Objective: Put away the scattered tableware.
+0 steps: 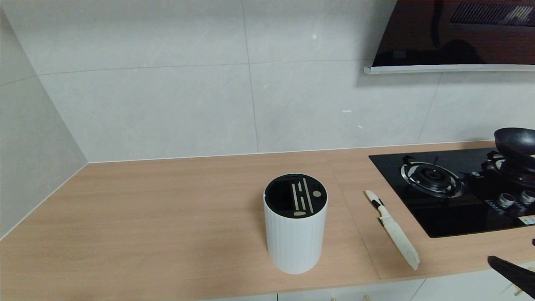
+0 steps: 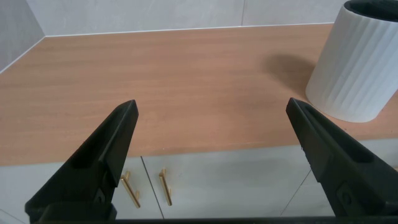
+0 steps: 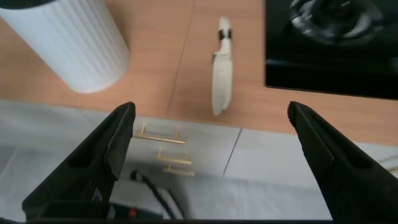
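Note:
A white ribbed cylindrical holder [image 1: 295, 225] with a black slotted top stands near the front of the wooden counter [image 1: 167, 217]. To its right a white knife [image 1: 392, 228] with a black band lies flat by the counter's front edge. In the right wrist view, the knife [image 3: 222, 68] and the holder [image 3: 68, 43] lie beyond my right gripper [image 3: 211, 155], which is open and hangs in front of the counter edge. My left gripper [image 2: 211, 158] is open too, held before the counter front, with the holder [image 2: 357, 62] off to one side.
A black gas hob [image 1: 455, 188] with two burners takes up the counter's right end, a dark pan [image 1: 515, 143] on the far burner. A range hood [image 1: 451, 37] hangs above. Tiled walls close the back and left. White cabinet fronts with gold handles [image 3: 163, 149] lie under the counter.

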You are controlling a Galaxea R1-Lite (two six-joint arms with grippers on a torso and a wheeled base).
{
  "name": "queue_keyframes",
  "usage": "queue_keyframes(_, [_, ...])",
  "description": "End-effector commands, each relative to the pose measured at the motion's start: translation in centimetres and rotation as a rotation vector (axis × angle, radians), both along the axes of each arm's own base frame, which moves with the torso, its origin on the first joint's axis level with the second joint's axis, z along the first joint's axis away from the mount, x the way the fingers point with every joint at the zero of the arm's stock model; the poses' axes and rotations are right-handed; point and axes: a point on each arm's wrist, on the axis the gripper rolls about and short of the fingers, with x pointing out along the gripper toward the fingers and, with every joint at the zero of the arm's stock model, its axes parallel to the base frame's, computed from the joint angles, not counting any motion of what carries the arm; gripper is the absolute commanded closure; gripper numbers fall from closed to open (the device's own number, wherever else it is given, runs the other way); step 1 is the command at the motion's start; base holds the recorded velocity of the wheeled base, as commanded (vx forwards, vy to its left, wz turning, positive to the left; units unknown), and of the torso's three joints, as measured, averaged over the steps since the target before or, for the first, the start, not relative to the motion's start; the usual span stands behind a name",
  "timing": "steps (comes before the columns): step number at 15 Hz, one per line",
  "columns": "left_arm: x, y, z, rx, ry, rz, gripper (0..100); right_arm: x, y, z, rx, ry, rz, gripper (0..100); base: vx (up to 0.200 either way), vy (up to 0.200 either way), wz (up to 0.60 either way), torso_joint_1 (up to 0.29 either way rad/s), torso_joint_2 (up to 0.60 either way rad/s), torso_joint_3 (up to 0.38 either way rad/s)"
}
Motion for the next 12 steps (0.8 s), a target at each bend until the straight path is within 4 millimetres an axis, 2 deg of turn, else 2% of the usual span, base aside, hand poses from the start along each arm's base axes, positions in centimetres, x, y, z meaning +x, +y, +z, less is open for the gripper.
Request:
queue_keyframes(1, [0.0,0.0,0.0,0.0,0.0,0.001,0,8.5,2.3,-2.5,-0.045,0.183,0.045,0,0.0,0.0,0.0,0.0,0.0,0.0])
queue_keyframes(3, [0.0,0.0,0.0,0.0,0.0,-0.001,0,11.1,2.8,-3.8,-0.057,0.204,0.034,0,0.0,0.0,0.0,0.0,0.0,0.0])
queue_keyframes(4, [0.0,0.0,0.0,0.0,0.0,-0.001,0,13.5,3.2,-4.8,-0.057,0.207,0.034,0,0.0,0.0,0.0,0.0,0.0,0.0])
queue_keyframes(5, [0.0,0.0,0.0,0.0,0.0,0.001,0,14.8,3.5,-5.5,-0.059,0.213,0.033,0,0.0,0.0,0.0,0.0,0.0,0.0])
queue_keyframes(12, [0.0,0.0,0.0,0.0,0.001,0.001,0,20.0,4.5,-10.8,-0.071,0.248,0.029,0,0.0,0.0,0.0,0.0,0.0,0.0])
